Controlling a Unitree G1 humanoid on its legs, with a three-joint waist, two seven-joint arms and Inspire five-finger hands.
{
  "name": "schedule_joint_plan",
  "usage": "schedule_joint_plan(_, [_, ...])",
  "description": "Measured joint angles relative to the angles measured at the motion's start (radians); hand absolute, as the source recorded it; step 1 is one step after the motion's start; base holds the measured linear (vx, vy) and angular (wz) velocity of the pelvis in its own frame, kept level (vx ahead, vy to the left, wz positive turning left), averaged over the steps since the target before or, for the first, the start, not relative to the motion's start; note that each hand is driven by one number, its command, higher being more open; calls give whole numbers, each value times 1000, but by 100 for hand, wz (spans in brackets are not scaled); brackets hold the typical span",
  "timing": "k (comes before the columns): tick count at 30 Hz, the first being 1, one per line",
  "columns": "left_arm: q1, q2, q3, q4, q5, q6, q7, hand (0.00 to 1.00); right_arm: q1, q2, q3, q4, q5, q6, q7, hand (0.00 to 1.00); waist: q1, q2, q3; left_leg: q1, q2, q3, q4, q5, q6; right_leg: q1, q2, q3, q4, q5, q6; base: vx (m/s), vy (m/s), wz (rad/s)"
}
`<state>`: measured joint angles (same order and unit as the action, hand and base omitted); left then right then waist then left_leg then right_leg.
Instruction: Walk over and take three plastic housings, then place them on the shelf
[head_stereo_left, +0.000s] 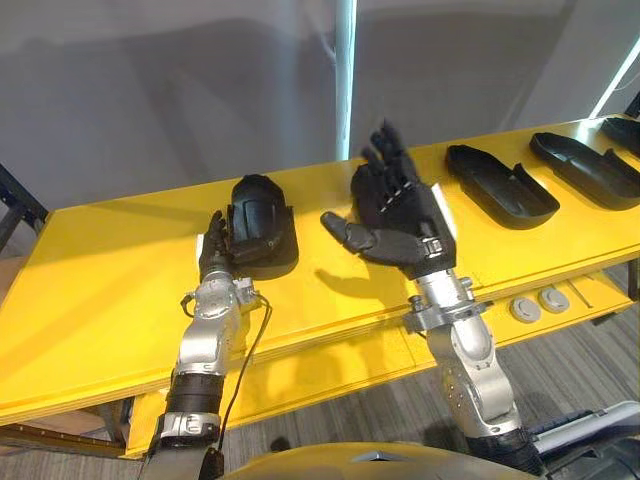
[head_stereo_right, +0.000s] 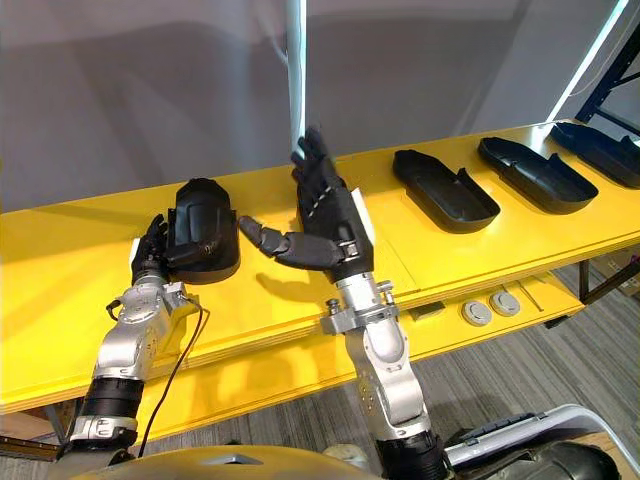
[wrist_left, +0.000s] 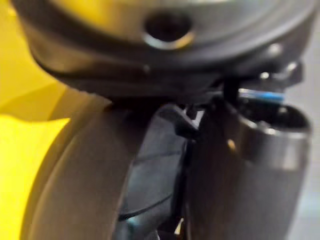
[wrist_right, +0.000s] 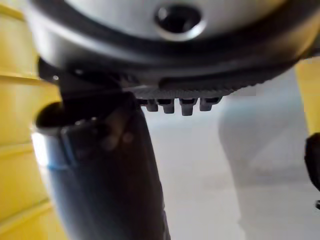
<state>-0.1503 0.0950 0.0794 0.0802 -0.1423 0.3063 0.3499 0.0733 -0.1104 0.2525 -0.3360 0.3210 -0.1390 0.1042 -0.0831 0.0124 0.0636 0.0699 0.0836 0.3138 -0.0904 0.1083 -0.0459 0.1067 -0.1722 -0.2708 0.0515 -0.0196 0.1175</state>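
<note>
Yellow table (head_stereo_left: 100, 300) crosses the left eye view. At centre-left your left hand (head_stereo_left: 214, 256) has its fingers open at the edge of a black plastic housing (head_stereo_left: 265, 225). At centre your right hand (head_stereo_left: 400, 215) is spread wide and holds nothing. Other housings (head_stereo_left: 500, 185) lie at the upper right. In the left wrist view the dark housing sits close against the hand, blurred. In the right wrist view the thumb is straight.

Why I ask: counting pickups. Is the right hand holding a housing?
No, the right hand hovers open, fingers spread, over the yellow table, holding nothing.
</note>
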Motion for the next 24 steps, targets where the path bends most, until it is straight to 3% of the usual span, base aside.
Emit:
schedule_joint_plan(3, [55,-18,-14,-102,2,-18,16,100,15,1,11,37,0,27,-3,100,2,-3,4,-3,-1,-5,0,0,0,0,0,-2,0,0,-1,19,11,6])
schedule_joint_plan(7, [139,-20,-41,-298,32,-121,-7,100,66,7,25,68,-1,50,-16,100,11,-3,5,-9,-2,-16,0,1,-2,1,-1,-15,-1,-1,-2,15,9,8])
schedule_joint_plan(8, [157,-20,-46,-367,31,-171,-20,100,75,9,35,68,-3,67,-38,100,17,-2,5,-9,-2,-16,0,1,-3,2,-1,-17,-1,-2,-3,8,8,3])
schedule_joint_plan(14, [200,-44,-65,-517,-11,-302,-59,100,82,48,41,68,-43,96,-96,100,25,-2,5,-8,-2,-18,0,1,-4,3,-1,-25,-2,-4,-6,0,2,1])
schedule_joint_plan(24, [282,-76,-65,-536,-96,-309,-68,100,127,49,34,97,-81,155,-186,100,31,-5,3,-14,-1,-19,0,2,-5,1,-1,-29,-4,-2,-3,13,4,0])
